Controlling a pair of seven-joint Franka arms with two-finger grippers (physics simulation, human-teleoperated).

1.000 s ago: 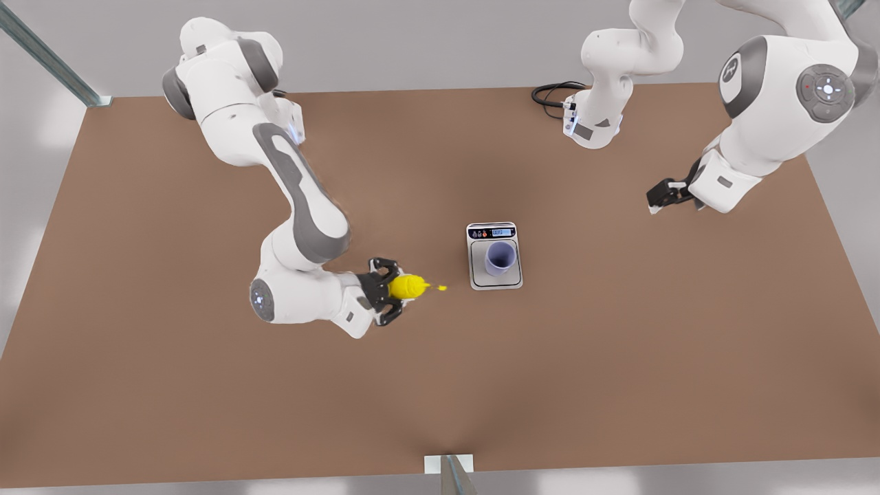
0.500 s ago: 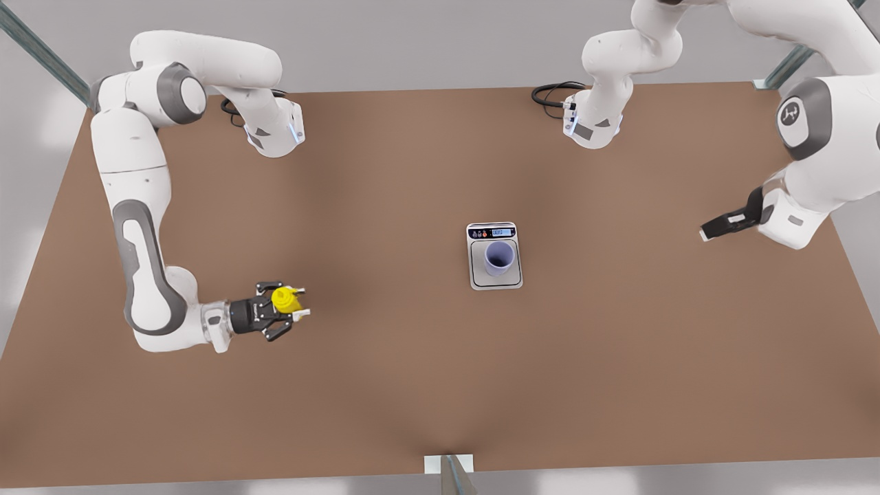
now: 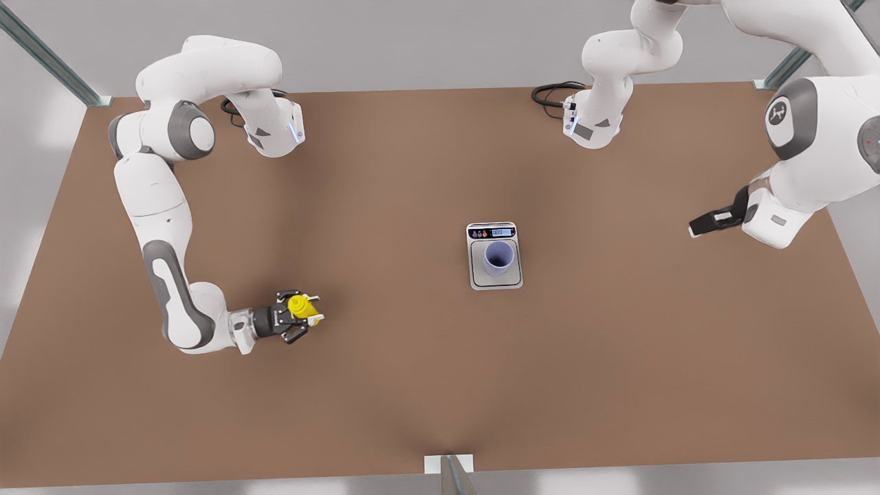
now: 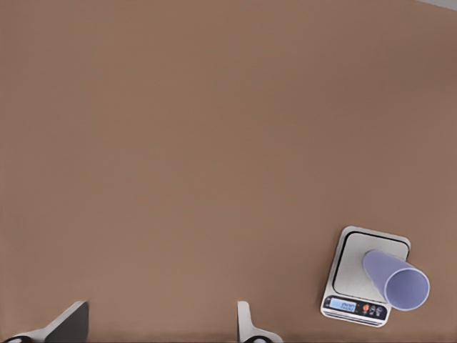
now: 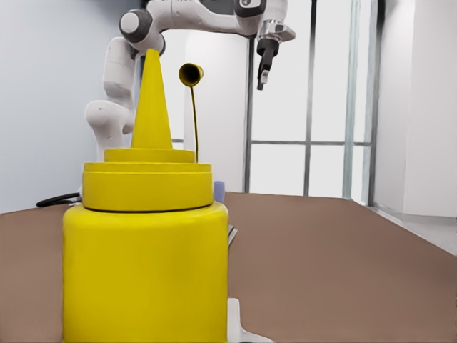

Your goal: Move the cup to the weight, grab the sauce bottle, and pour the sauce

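Left wrist view: brown table [image 4: 178, 143] surface fills most of the field. The weight [image 4: 351, 271] lies flat on it, silver-grey, dark display strip lit with small coloured buttons beside it. The cup [image 4: 397, 280], lavender-blue, stands on the weight's plate, mouth open and interior visible. Two pale fingertips [image 4: 68, 325] of the left gripper [image 4: 157, 327] are spread wide apart, nothing between them, well apart from the weight.

No text could be read anywhere. The scale [image 3: 495, 256] had a small lit display [image 4: 345, 305] on its dark strip, but its digits were too small to make out. The arm at the front view's right bore a small emblem [image 3: 779, 113], illegible.
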